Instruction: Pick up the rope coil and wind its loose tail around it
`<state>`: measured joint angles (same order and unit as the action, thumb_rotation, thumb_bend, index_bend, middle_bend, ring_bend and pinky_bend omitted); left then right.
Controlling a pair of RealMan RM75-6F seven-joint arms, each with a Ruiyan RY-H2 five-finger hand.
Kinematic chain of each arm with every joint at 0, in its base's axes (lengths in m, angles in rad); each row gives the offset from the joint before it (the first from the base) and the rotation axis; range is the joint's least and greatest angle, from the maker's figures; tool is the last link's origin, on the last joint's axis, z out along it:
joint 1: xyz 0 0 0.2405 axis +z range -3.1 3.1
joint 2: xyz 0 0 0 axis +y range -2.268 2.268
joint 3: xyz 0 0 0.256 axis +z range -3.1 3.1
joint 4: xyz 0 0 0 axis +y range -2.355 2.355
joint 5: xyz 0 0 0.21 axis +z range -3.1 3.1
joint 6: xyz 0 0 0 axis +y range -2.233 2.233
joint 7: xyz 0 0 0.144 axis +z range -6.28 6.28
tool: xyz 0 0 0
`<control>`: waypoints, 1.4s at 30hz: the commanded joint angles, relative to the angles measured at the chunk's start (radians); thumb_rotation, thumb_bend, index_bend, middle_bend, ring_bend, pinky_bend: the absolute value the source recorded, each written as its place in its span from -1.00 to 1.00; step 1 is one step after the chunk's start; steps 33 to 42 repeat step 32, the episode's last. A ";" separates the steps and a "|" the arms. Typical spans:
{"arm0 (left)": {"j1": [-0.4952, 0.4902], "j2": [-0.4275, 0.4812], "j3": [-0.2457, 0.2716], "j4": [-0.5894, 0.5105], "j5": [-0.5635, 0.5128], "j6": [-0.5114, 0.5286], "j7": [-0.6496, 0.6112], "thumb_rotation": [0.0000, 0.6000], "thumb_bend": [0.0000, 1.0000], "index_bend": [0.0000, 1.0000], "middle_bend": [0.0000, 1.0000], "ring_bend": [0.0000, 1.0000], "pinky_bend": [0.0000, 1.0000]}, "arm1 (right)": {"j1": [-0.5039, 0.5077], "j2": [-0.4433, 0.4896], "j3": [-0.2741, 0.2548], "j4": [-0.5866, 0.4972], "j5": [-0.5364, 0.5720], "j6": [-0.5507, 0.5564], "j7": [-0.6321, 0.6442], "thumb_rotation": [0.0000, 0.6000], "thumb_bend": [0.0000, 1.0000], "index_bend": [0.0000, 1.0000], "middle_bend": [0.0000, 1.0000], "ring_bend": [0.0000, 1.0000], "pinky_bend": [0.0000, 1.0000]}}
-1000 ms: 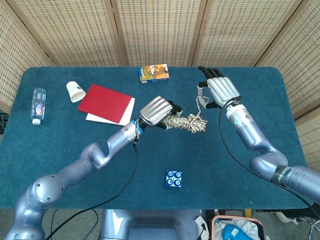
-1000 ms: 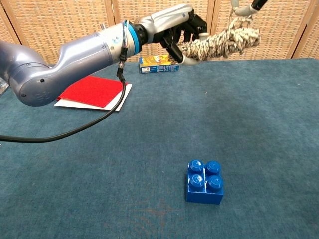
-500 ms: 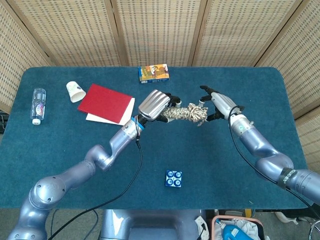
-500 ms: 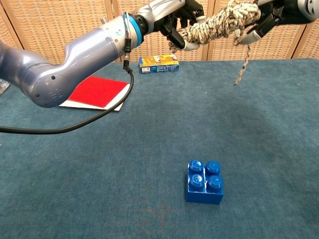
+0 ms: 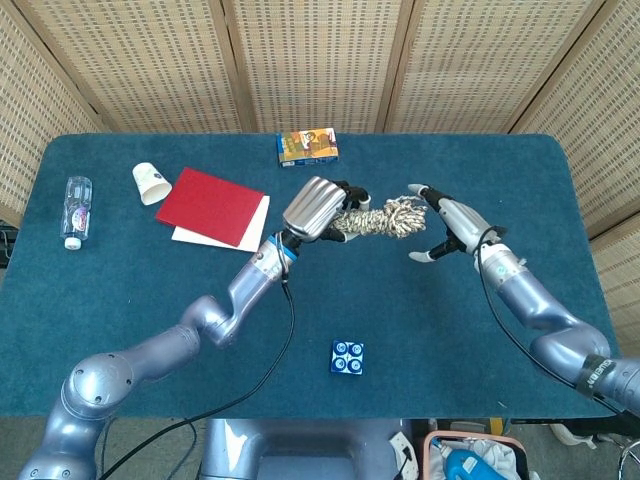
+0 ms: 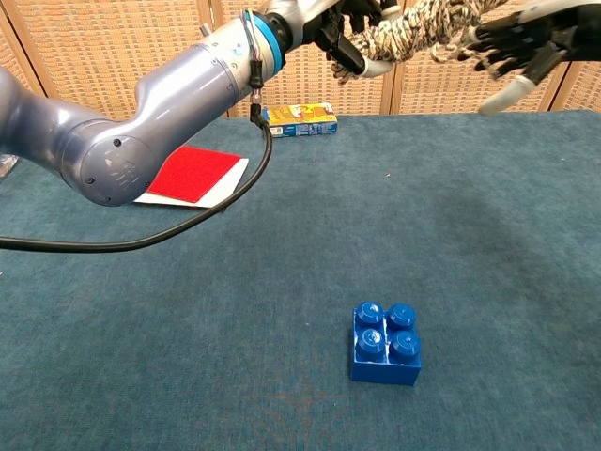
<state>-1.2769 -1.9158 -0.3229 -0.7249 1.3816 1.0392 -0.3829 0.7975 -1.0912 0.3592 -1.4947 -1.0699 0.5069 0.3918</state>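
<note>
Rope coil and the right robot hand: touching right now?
Cannot tell. In the head view the right robot hand has spread fingers beside the rope coil, its upper fingertip at the coil's end; no plain contact or gap. The chest view overlaps them.

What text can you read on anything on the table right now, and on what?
Nothing reads clearly.
Box: colourful print, too small and blurred to read.
Bottle: label too small to read.
Cup: faint marks, unreadable.
Right arm: white lettering on a black band, too blurred to read.
Red book, blue brick and rope: no text visible.
</note>
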 commanded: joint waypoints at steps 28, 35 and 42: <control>0.139 0.230 0.008 -0.405 0.002 0.083 0.259 1.00 0.46 0.70 0.26 0.13 0.37 | -0.512 -0.140 -0.281 0.324 -0.451 0.858 -0.146 1.00 -1.00 -1.00 -1.00 -1.00 -1.00; 0.150 0.245 0.004 -0.436 -0.008 0.080 0.281 1.00 0.46 0.70 0.26 0.13 0.37 | -0.534 -0.136 -0.292 0.298 -0.454 0.881 -0.214 1.00 -1.00 -1.00 -1.00 -1.00 -1.00; 0.150 0.245 0.004 -0.436 -0.008 0.080 0.281 1.00 0.46 0.70 0.26 0.13 0.37 | -0.534 -0.136 -0.292 0.298 -0.454 0.881 -0.214 1.00 -1.00 -1.00 -1.00 -1.00 -1.00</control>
